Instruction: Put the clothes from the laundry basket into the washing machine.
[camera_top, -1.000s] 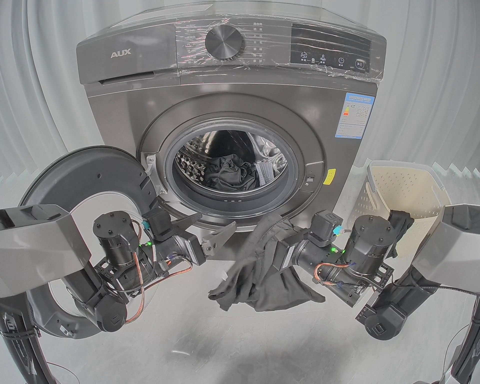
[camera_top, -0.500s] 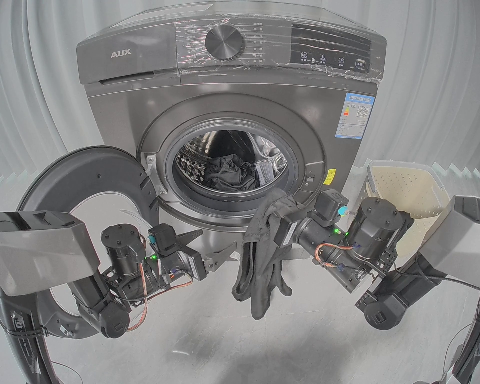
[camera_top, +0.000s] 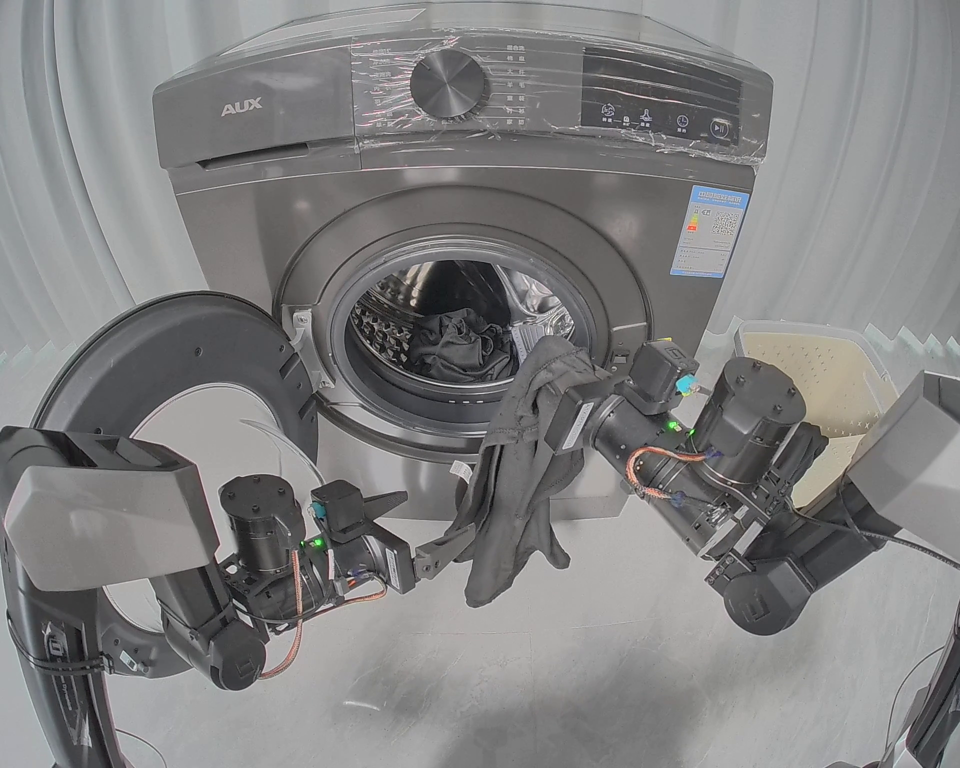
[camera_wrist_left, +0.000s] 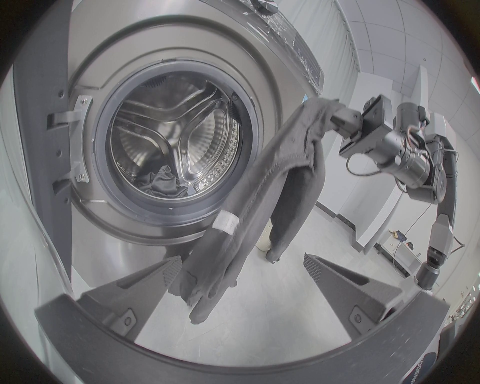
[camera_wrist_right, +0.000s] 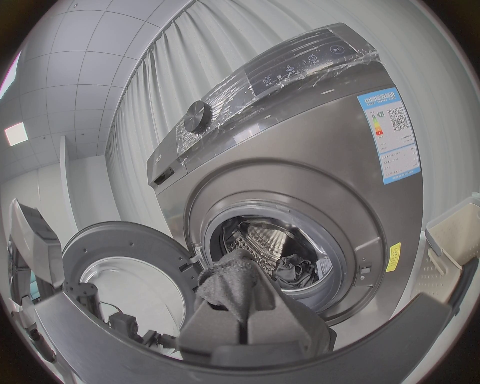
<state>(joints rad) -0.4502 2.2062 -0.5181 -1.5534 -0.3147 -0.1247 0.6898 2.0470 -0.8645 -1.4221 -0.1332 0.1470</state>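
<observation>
Hanging from the right gripper (camera_top: 562, 405), fingers clenched on its top, the garment (camera_top: 510, 470) draped before the lower rim of the washer's (camera_top: 250, 230) opening, its tail dangling toward the floor (camera_top: 600, 680). The left gripper (camera_top: 437, 515) sat low beside that tail, fingers spread, empty. Loading cleanly likely meant carrying the bunch deep past the rim before letting go, the left lifting the tail in so nothing draped over the seal.

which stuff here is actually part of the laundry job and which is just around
Job: dark grey garment hanging from the right gripper; grey front-loading washing machine, door open; dark clothes in its drum; cream perforated plastic laundry basket; left gripper, open.
Just around: white pleated curtain; blue label sticker.
</observation>
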